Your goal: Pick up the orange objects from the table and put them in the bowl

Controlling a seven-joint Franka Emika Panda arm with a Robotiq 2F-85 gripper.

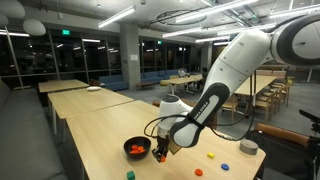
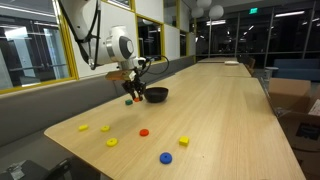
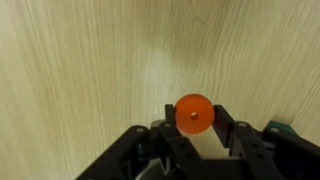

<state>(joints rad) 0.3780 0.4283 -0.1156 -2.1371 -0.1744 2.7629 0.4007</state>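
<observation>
Gripper (image 3: 196,128) tight around one small, round, smooth orange-red piece (image 3: 194,112) over pale table (image 3: 80,70).

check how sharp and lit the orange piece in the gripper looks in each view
Wrist view: small orange round piece crisp, evenly lit; black gripper gripping it slightly soft. Both exterior views: dim room, bright ceiling lights, piece tiny but visible.

I am holding my fingers (image 1: 161,152) low over the pale counter (image 1: 90,130), just beside the black bowl (image 1: 137,148), which is showing orange inside. My white arm (image 1: 225,75) is reaching down from the upper right. An orange piece (image 1: 211,155), a blue piece (image 1: 226,166) and a grey cup (image 1: 249,147) are sitting nearby.
</observation>
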